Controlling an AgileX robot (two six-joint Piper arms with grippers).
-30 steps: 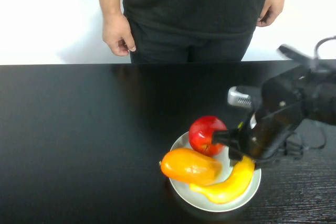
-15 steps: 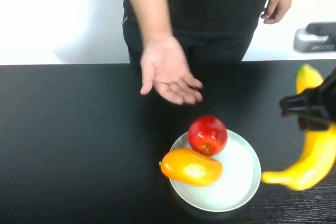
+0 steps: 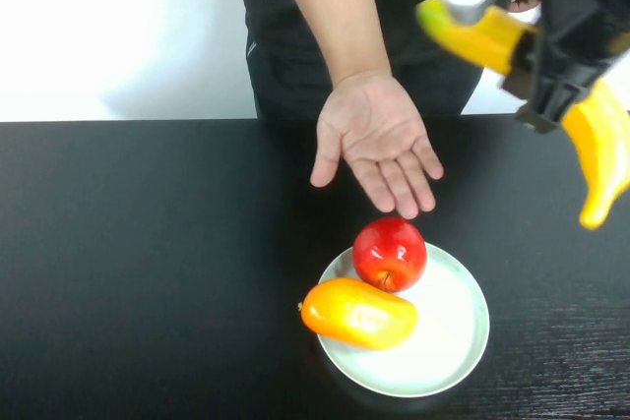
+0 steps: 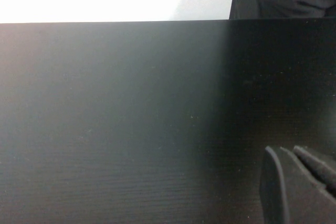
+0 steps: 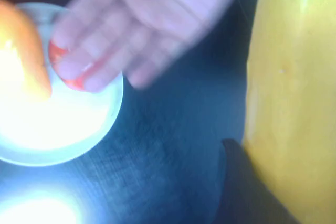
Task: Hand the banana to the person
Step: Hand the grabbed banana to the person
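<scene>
My right gripper (image 3: 547, 74) is shut on the banana (image 3: 602, 145) and holds it high above the table's far right, just right of the person's hand. The banana is long, yellow and curved, and its greenish end (image 3: 463, 31) points toward the person (image 3: 295, 36). The person's open hand (image 3: 379, 140) is stretched palm-up over the table, behind the plate. In the right wrist view the banana (image 5: 294, 77) lies against one dark finger (image 5: 247, 192), with the hand (image 5: 157, 19) beyond. My left gripper (image 4: 286, 153) rests low over bare table, fingers together and empty.
A white plate (image 3: 463, 341) at the front centre-right holds a red apple (image 3: 390, 253) and an orange-yellow mango (image 3: 356, 312). The black table (image 3: 148, 243) stretches left of it. The plate also shows in the right wrist view (image 5: 79, 129).
My right gripper has lifted the banana from the plate, up and toward the person. The person's open hand has moved right and forward, closer to the banana.
</scene>
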